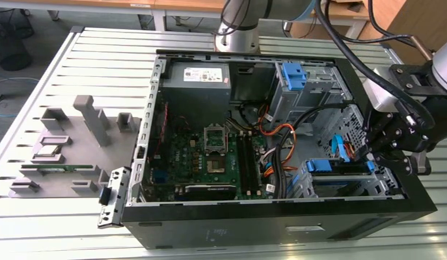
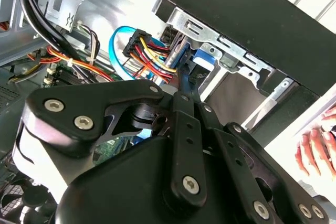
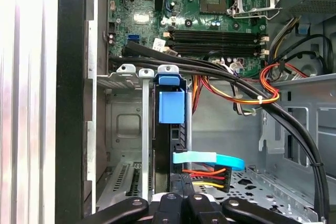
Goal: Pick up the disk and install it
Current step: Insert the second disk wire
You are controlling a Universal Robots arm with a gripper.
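The disk (image 3: 171,129) stands on edge in the case's drive cage (image 3: 126,129), its blue carrier on top. The gripper (image 3: 181,195) meets its cabled end, fingers pressed together. It looks stiff, heavy, shock-sensitive; the carrier seems the safest hold.

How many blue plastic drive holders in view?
2: tall blue plastic bracket on the cage near the arm's base; blue plastic carrier beside the end effector. More may be hidden.

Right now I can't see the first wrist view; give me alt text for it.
The disk, in its blue carrier, stands on edge in the drive cage at the case's edge, with the black gripper right at its cabled end. Beyond lie the motherboard and bundled cables.
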